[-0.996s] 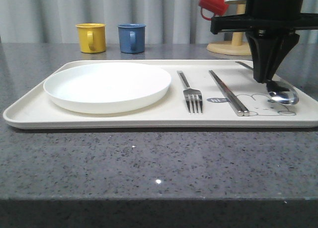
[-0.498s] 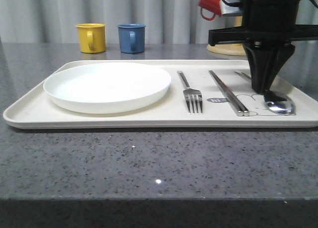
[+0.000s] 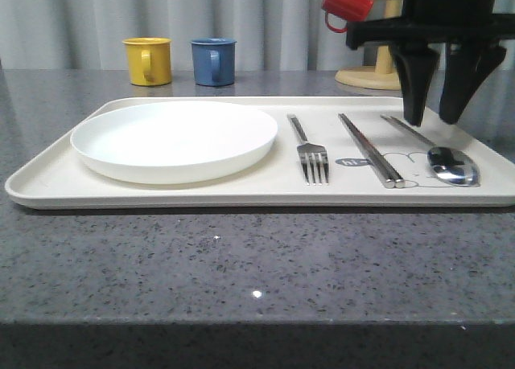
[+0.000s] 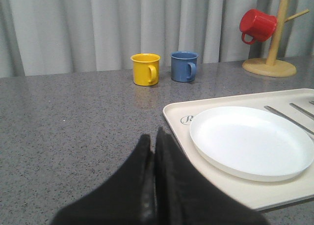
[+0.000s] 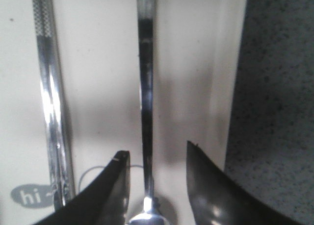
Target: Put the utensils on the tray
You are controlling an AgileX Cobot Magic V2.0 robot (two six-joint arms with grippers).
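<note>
Over the cream rectangular tray [image 3: 48,184], I am holding the right gripper [image 3: 438,120] with jaws spread above the shiny metal spoon [image 3: 451,161]; the left gripper [image 4: 153,145] jaws are pressing together.

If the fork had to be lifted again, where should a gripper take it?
Probably mid-handle, from straight above. The fork lies flat on the tray, its slim handle pointing away with bare tray either side, between the plate and chopsticks.

I see a grey speckled desk [image 3: 241,264]. A cream tray [image 3: 48,184] lies near; a yellow mug [image 3: 148,61], blue mug [image 3: 213,61] and wooden mug stand [image 3: 372,77] sit far back.
</note>
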